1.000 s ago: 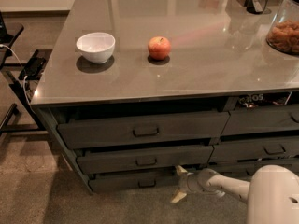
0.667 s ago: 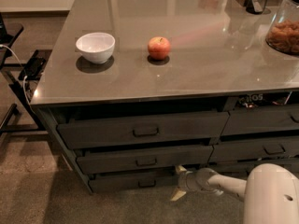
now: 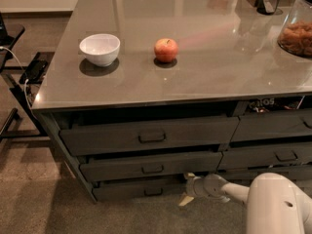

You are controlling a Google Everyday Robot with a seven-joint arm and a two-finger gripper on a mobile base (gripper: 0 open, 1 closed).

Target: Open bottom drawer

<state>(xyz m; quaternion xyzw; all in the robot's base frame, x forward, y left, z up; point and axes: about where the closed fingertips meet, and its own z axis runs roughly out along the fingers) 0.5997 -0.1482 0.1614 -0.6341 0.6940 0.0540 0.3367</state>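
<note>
The bottom drawer [image 3: 131, 189] is the slim dark grey front lowest in the left stack, under two taller drawers. It has a small loop handle [image 3: 153, 192] at its middle. Its front stands slightly forward of the frame. My gripper [image 3: 187, 188] is at the drawer's right end, low near the floor, on a white arm [image 3: 229, 189] that reaches in from the lower right. One light fingertip [image 3: 185, 200] points down toward the carpet, another sits near the drawer's upper edge.
On the grey counter [image 3: 204, 77] stand a white bowl [image 3: 100, 48], a red apple [image 3: 166, 49] and a jar [image 3: 297, 30] at the right. Two taller drawers [image 3: 146, 138] sit above. A second drawer stack [image 3: 273, 155] is at the right. Dark chair frames [image 3: 19, 82] stand left.
The gripper and arm have stayed at the right end of the bottom drawer. The white arm body at the lower right has shifted slightly left.
</note>
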